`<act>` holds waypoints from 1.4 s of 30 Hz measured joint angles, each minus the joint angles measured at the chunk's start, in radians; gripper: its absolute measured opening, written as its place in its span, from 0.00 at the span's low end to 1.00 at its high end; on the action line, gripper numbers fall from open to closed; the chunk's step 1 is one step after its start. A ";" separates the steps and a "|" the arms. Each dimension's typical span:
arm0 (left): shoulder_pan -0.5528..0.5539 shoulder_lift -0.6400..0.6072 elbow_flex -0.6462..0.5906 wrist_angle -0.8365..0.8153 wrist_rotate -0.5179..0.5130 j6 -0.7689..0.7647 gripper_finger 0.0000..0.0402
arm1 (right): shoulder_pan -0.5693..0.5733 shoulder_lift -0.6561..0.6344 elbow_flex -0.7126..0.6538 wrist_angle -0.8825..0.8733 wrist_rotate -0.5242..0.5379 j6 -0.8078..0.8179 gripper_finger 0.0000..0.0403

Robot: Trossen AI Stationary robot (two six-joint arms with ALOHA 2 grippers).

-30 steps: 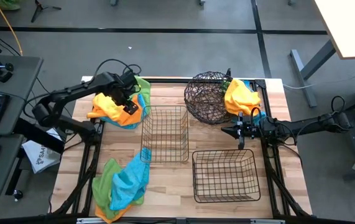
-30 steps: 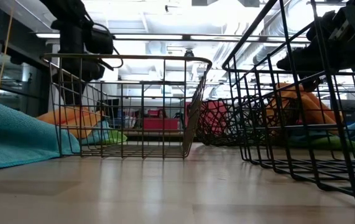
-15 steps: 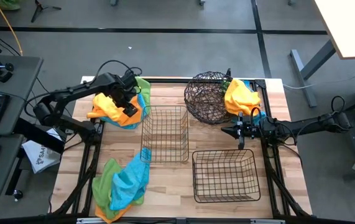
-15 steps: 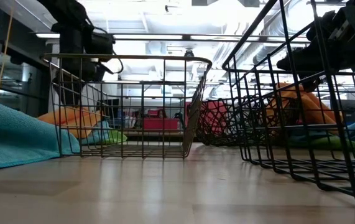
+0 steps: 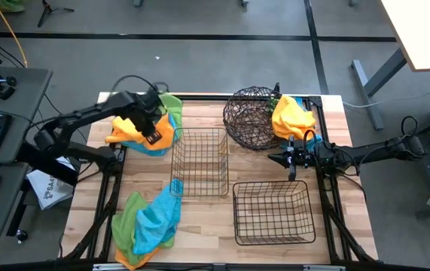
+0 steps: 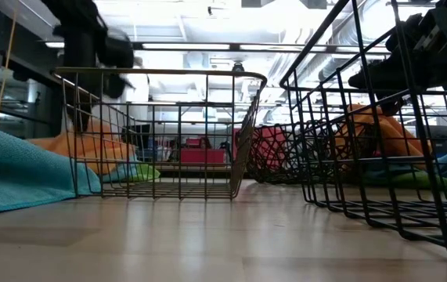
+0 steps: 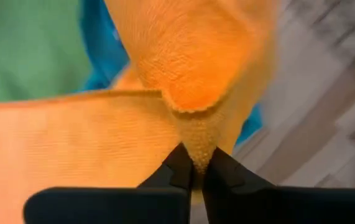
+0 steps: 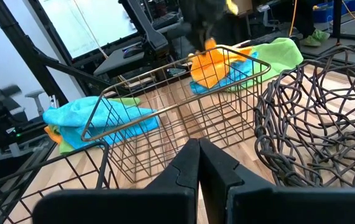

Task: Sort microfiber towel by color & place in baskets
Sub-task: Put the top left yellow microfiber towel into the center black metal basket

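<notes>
So you've barely started: all three dark wire baskets look empty — the rectangular grid basket [image 5: 198,161] mid-frame, the second rectangular one [image 5: 272,212] at lower right, and the round woven-mesh bowl basket [image 5: 251,117] at upper centre. Towel piles sit at upper left, lower left [image 5: 148,224] and upper right [image 5: 293,118].

Your left gripper [image 5: 148,126] has its jaws pinched on a fold of the orange microfiber towel [image 5: 135,129] at upper left. Compared with a second ago, it's shifted slightly down the frame, closing on the cloth. Your right gripper [image 5: 289,159], jaws closed on nothing, hasn't moved.
</notes>
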 joint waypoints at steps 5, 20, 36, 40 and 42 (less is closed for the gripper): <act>-0.002 -0.102 0.209 -0.096 -0.006 0.062 0.01 | 0.000 0.000 0.000 0.000 0.000 0.000 0.01; -0.366 -0.085 0.845 0.192 0.078 -0.162 0.00 | 0.000 0.000 0.000 0.000 0.000 0.000 0.01; -0.784 -0.078 0.405 0.470 -0.109 -0.399 0.00 | 0.000 0.000 0.000 0.000 0.000 0.000 0.01; -0.799 -0.074 0.258 0.696 -0.105 -0.493 0.00 | 0.000 0.000 0.000 0.000 0.000 0.000 0.01; -0.800 -0.070 0.227 0.729 -0.104 -0.522 0.00 | 0.000 0.000 0.000 0.000 0.000 0.000 0.01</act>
